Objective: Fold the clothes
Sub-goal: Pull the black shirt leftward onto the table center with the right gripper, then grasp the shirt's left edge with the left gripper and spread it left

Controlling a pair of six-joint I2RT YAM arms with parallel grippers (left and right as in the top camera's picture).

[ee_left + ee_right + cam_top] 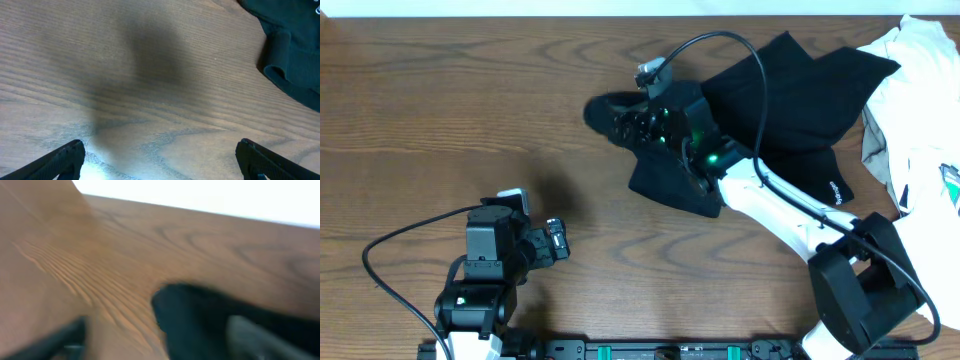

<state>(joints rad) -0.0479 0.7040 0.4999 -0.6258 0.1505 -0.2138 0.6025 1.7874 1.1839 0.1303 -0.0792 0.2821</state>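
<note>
Wood-grain table (440, 110) spreads under 2 arms. Nearest, the left gripper (160, 155) hovers over bare wood, fingers spread wide. Farther in, the right gripper (605, 115), fingers apart in a blurred view, sits at the left end of the crumpled black T-shirt (810, 90), right of centre. Touching its far right edge lie white garments (920, 110).

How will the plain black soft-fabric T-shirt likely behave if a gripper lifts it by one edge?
Probably floppy: the black T-shirt lies crumpled in soft folds, so it would drape and sag rather than hold shape. Likely light for its size, being thin cloth. Pushed across the smooth wooden table, it would probably bunch up rather than slide whole.
</note>
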